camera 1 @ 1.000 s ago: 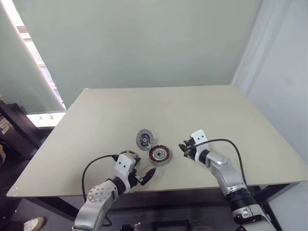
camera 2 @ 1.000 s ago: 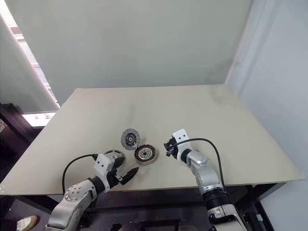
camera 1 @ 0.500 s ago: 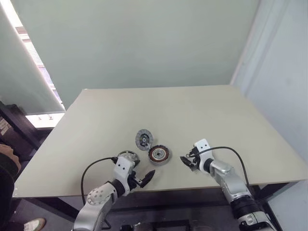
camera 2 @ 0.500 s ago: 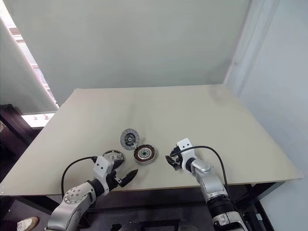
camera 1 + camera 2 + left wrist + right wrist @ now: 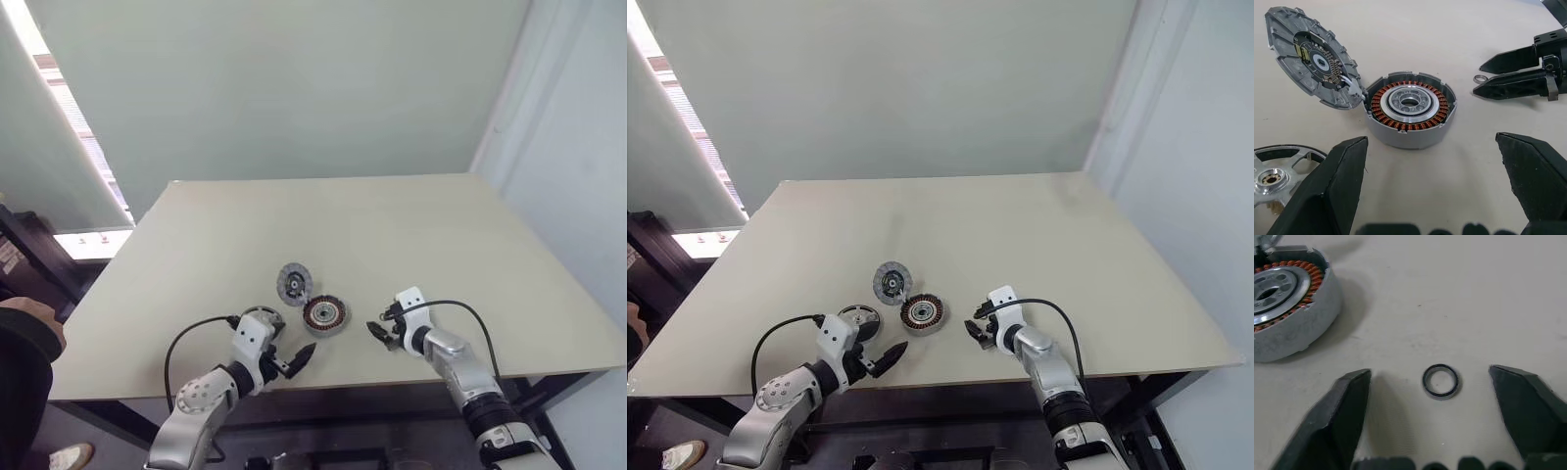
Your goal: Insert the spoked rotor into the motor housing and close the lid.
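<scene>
On your left, the spoked rotor (image 5: pixel 1276 169) lies flat on the table just beside the wide-open, empty left gripper (image 5: pixel 1432 183); a shallow grab could skid it away. The motor housing (image 5: pixel 1409 108) sits mid-table, its lid (image 5: pixel 1311 56) propped open. Your right gripper (image 5: pixel 1437 418), fingers spread, straddles a small loose ring (image 5: pixel 1440 381); closing there grabs it.

Lid (image 5: pixel 293 283) behind housing (image 5: pixel 324 314), rotor (image 5: pixel 257 318) left

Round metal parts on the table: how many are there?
4. The motor housing sits in the middle, the lid leans open against its far-left edge, the spoked rotor lies by the left gripper, and a tiny ring lies between the right gripper's open fingers.
</scene>
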